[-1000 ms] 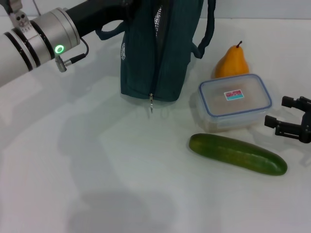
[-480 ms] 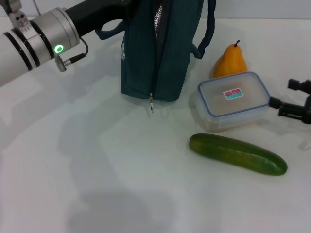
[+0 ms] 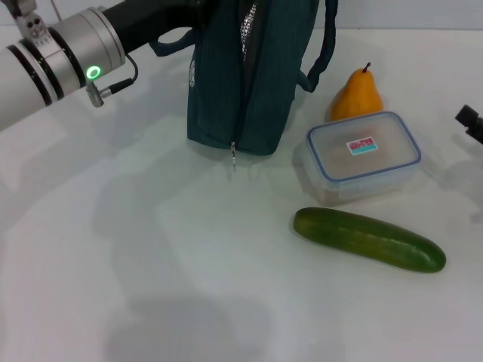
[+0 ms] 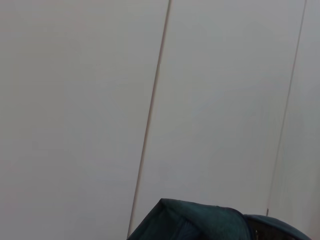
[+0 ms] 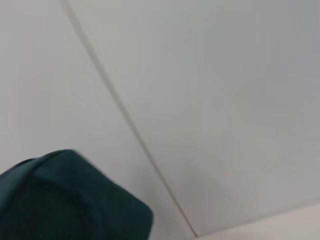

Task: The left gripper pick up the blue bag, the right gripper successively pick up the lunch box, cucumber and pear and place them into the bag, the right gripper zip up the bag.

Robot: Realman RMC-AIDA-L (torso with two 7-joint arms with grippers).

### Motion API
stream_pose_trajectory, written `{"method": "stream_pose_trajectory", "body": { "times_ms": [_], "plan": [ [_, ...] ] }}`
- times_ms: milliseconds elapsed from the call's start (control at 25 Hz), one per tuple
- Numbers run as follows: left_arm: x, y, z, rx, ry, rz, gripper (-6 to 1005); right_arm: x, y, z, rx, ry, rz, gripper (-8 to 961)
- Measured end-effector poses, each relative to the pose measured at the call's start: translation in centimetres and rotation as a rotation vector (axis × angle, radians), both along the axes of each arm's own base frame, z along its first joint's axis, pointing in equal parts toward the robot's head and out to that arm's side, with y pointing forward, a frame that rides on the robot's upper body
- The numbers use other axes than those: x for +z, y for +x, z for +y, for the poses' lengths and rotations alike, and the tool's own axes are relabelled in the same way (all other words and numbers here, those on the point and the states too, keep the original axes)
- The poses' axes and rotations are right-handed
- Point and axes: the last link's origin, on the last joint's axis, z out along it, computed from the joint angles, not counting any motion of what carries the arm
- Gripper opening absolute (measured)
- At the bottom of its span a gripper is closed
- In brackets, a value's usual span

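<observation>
Head view. Left gripper [image 3: 177, 11], on its silver cylindrical wrist, holds the dark teal-blue fabric bag [image 3: 245, 83] upright by its top; finger state cannot be told. Right gripper [image 3: 469, 121] has withdrawn to the frame edge, away from the clear rectangular lunch box [image 3: 362, 157]; grip undeterminable. All 3 items, including the green cucumber [image 3: 368, 239] and yellow-orange pear [image 3: 360, 96], remain unpacked.

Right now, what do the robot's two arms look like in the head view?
The left arm is a thick silver-white cylinder with black rings, a small green light and a short grey cable with a plug; it turns black toward the bag. Of the right arm, only a small black part shows at the picture's edge; the rest of its pincer is out of view.
</observation>
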Motion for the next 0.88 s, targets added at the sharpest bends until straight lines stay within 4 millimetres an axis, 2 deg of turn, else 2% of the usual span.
{"method": "stream_pose_trajectory", "body": {
  "times_ms": [200,440,680,880],
  "plan": [
    [-0.2,0.2,-0.1,-0.025,0.006,0.018,45,-2.0,-0.5,0.5,-0.106,-0.067,0.165,878],
    [-0.9,0.8,-0.6,-0.062,-0.004,0.025,46,-3.7,-1.1,0.0,-0.189,-0.167,0.347,878],
    [-0.9,1.0,-0.8,-0.087,-0.004,0.018,46,-4.0,-1.4,-0.7,-0.206,-0.214,0.46,878],
    [-0.6,1.0,-1.4,-0.112,-0.011,-0.003,45,-3.6,-1.9,-0.3,-0.206,-0.285,0.519,877]
  ]
}}
